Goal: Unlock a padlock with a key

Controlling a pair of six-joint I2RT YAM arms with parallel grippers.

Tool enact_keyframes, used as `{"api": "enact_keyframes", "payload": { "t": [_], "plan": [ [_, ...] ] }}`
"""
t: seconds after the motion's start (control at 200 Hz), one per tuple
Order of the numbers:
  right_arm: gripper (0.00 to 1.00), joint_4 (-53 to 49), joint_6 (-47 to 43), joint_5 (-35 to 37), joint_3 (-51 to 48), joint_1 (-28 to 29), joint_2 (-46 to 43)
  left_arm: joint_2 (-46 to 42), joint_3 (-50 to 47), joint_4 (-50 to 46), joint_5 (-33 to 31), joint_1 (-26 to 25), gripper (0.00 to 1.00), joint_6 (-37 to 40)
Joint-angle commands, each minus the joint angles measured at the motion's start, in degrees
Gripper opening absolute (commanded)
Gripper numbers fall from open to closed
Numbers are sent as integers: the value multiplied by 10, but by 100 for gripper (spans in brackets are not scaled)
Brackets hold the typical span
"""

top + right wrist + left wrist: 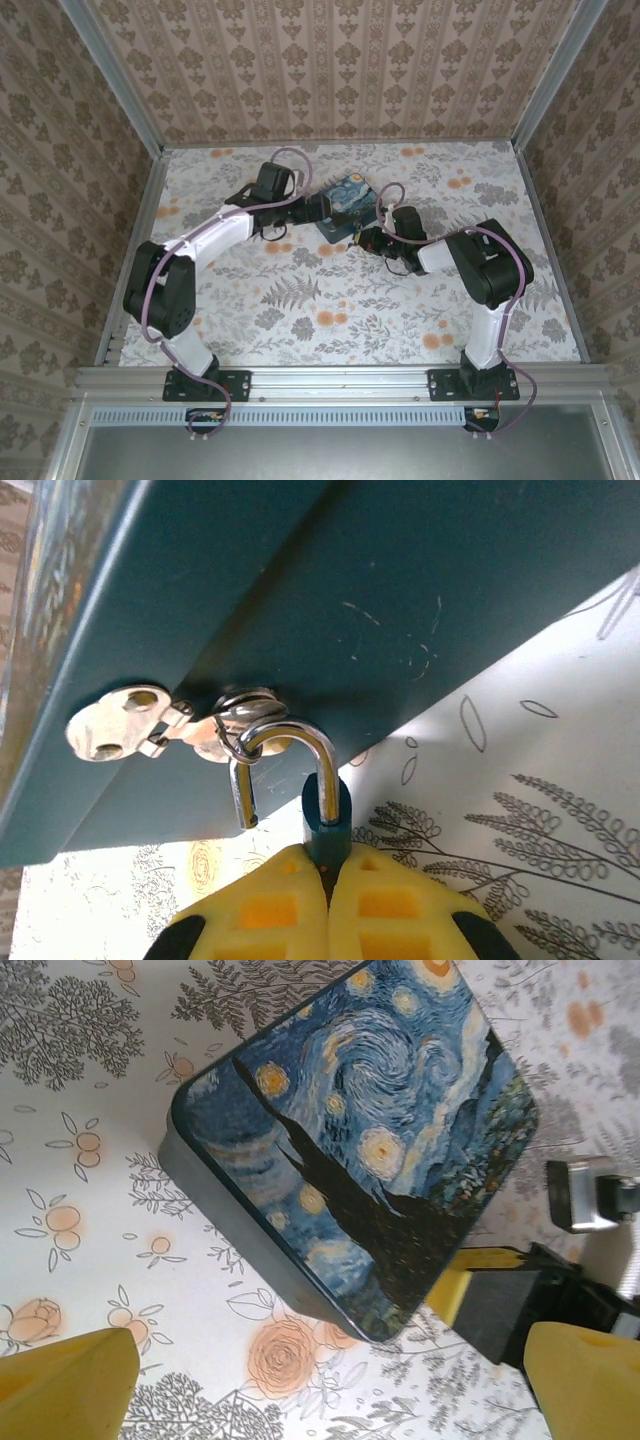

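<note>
the right end effector (327, 868) is clenched, its yellow fingers (265, 910) pressed together on the body of the padlock (327, 820), which sticks up from between the pads. the lock is held off the tabletop (300, 300), right against the dark side wall of the tin box (400, 600) with the starry painted lid. from the body the shackle (290, 735) arches up; one leg runs into the body, the other ends free in the air beside it, so the lock reads as sprung open. the loop of the box's metal clasp is threaded on the top of the shackle, and the clasp's hinged plates lie out to the side against the box wall. no key sits in the body that i can see; the keyhole end is hidden between the pads.

the left end effector (330, 1360) is released, jaws spread wide, hovering over the near corner of the box and holding nothing. from the top view both arms reach to the middle of the tabletop, one on either side of the box.

my judgement: the unlocking looks done or very nearly so, since the shackle leg is out. what remains, if anything, is confirming the shackle swings free and setting the lock down. should the free leg be a trick of the angle, a key has yet to be fitted and turned.
</note>
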Motion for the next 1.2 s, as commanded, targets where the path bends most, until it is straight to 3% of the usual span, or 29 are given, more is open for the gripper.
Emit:
{"api": "enact_keyframes", "payload": {
  "t": [0.0, 0.46, 0.845, 1.195],
  "plan": [
    [0, 40, 35, -12, -13, -8, 10, 30, 45, -68, -85, -16, 100, 60],
    [0, 61, 51, -11, -33, -20, 15, 146, 173, -140, -243, -76, 100, 131],
    [0, 81, 66, -16, -37, -30, 16, 190, 192, -167, -308, -105, 100, 170],
    [0, 110, 104, -14, -22, -45, 27, 198, 170, -164, -320, -112, 100, 177]
  ]
}}
